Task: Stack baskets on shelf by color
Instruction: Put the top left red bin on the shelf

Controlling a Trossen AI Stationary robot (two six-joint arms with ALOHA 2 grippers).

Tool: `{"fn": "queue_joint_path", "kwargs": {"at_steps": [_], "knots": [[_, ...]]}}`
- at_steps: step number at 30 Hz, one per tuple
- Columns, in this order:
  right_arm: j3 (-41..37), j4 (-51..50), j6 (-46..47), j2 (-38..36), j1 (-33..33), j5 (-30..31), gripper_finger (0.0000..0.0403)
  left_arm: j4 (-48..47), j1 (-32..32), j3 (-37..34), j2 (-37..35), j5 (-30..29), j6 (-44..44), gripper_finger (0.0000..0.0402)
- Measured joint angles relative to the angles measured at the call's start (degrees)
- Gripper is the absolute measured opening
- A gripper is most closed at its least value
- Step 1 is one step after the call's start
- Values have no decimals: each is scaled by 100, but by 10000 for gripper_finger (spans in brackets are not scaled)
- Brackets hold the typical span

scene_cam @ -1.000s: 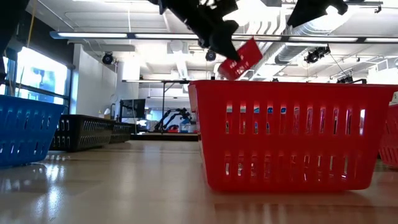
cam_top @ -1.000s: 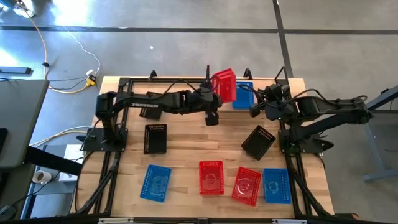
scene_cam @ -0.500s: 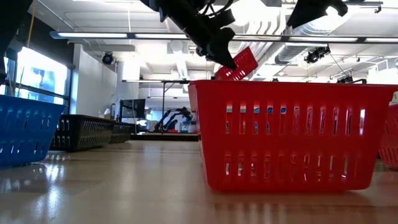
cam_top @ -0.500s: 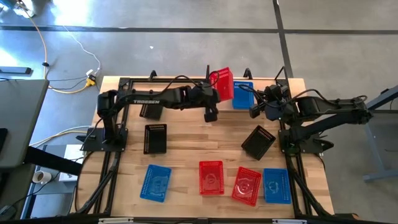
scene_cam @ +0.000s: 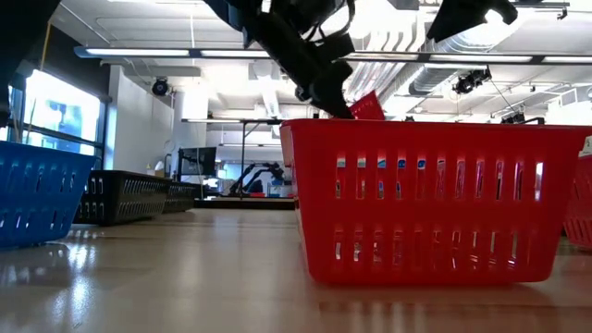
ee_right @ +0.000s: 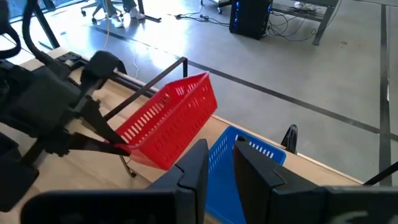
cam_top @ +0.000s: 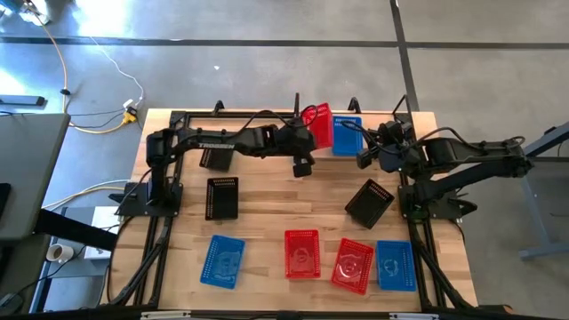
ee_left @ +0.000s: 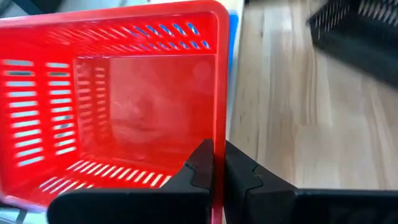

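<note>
Clamped on my red perforated plastic basket's (cam_top: 320, 126) rim, upper centre, left pincer (ee_left: 217, 163) risks tipping it onto the blue basket (cam_top: 348, 135)

A light wooden table (cam_top: 267, 222) is set on a grey concrete floor (cam_top: 222, 53), across which a yellow cable (cam_top: 67, 62) is trailed at the far left, while office chairs (ee_right: 118, 9) are seen beyond the table.

Light wood table (cam_top: 267, 209) carries black (cam_top: 222, 197), blue (cam_top: 222, 260) and red baskets (cam_top: 302, 253) scattered flat
</note>
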Motion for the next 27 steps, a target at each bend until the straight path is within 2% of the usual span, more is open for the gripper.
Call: {"fn": "queue_joint_path", "kwargs": {"at_steps": [5, 27], "knots": [[0, 0, -1, -2, 0, 1, 62, -115, 32, -13, 162, -193, -53, 0], [0, 42, -16, 0, 2, -226, 62, 6, 18, 4, 356, -355, 65, 0]]}}
